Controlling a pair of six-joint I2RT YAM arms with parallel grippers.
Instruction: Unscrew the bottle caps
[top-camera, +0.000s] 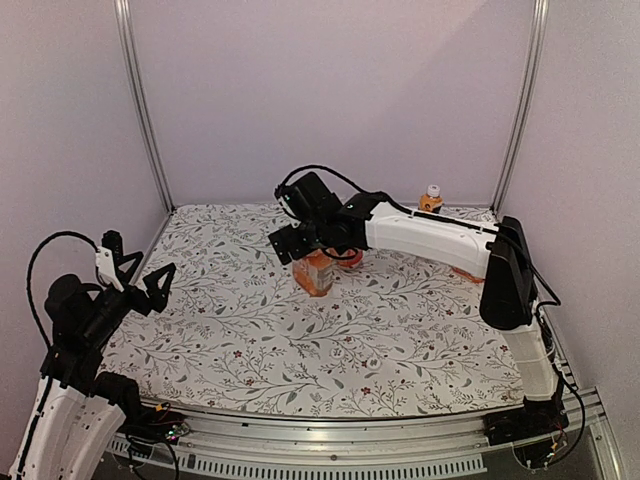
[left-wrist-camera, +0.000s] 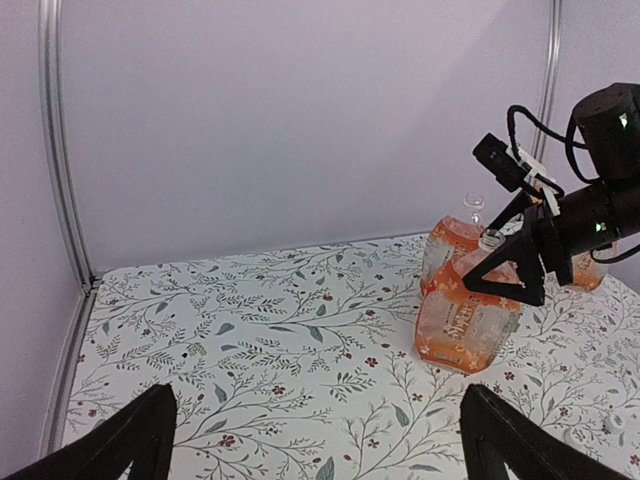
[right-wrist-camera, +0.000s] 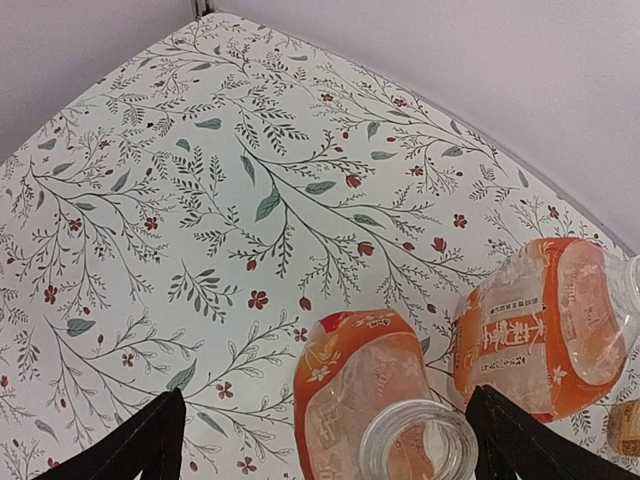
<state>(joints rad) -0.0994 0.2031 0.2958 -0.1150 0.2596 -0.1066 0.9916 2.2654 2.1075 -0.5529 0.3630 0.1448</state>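
On the floral table (top-camera: 250, 340), the right claw (right-wrist-camera: 325, 392) hangs spread wide over a bare-necked bottle (right-wrist-camera: 350, 375) mid-frame. A white cap (top-camera: 433, 189) stands upper right, well apart. The left claw (top-camera: 142, 272) is also spread.

Robot test cell in a lab, boxed in and bare

Plain pale wall panels (top-camera: 330, 90) are closing in the table (top-camera: 250, 340) beyond the right hand (top-camera: 300, 245) and on the outer side of each hand, the left hand (top-camera: 143, 277) hanging close to its wall. Bare aluminium posts (top-camera: 140, 100) are rising in the far corners behind both hands. A slotted aluminium rail (top-camera: 350, 440) is running along the near edge, back behind the hands, where the left arm (top-camera: 70, 420) and right arm (top-camera: 430, 235) are sitting bolted at opposite ends, black cables (top-camera: 40, 270) looping loose off them. Only a floral print is covering the table under the hands.
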